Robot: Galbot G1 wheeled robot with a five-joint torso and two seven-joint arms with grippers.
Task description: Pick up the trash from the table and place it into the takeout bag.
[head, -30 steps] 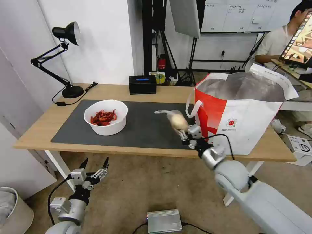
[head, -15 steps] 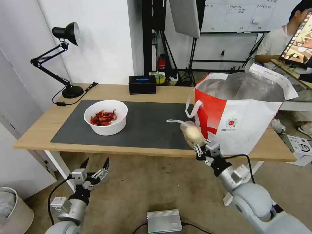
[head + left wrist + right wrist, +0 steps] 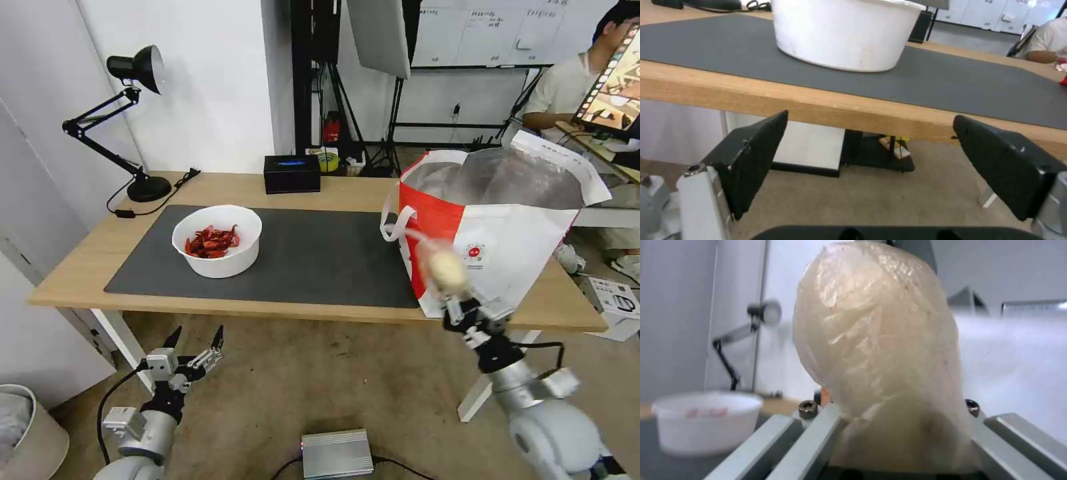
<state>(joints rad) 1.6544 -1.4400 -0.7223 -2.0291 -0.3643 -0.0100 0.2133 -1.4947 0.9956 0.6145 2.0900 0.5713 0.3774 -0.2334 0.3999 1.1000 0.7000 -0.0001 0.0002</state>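
Observation:
My right gripper (image 3: 455, 301) is shut on a small knotted clear bag (image 3: 443, 268) (image 3: 880, 350) and holds it up in front of the takeout bag (image 3: 507, 233), which stands open at the table's right end. A white bowl of red crayfish shells (image 3: 217, 240) (image 3: 840, 33) (image 3: 706, 420) sits on the dark grey mat (image 3: 313, 260) toward the left. Below the table's front edge (image 3: 818, 110), left of centre, my left gripper (image 3: 195, 335) (image 3: 871, 163) hangs open with nothing between its fingers.
A black tissue box (image 3: 292, 173) stands at the table's back edge and a black desk lamp (image 3: 133, 120) at the back left. A silver box (image 3: 337, 453) lies on the floor in front. A person sits at a desk behind the takeout bag.
My right gripper has carried the knotted bag rightward, from over the mat's right part to in front of the takeout bag. The left arm has not moved.

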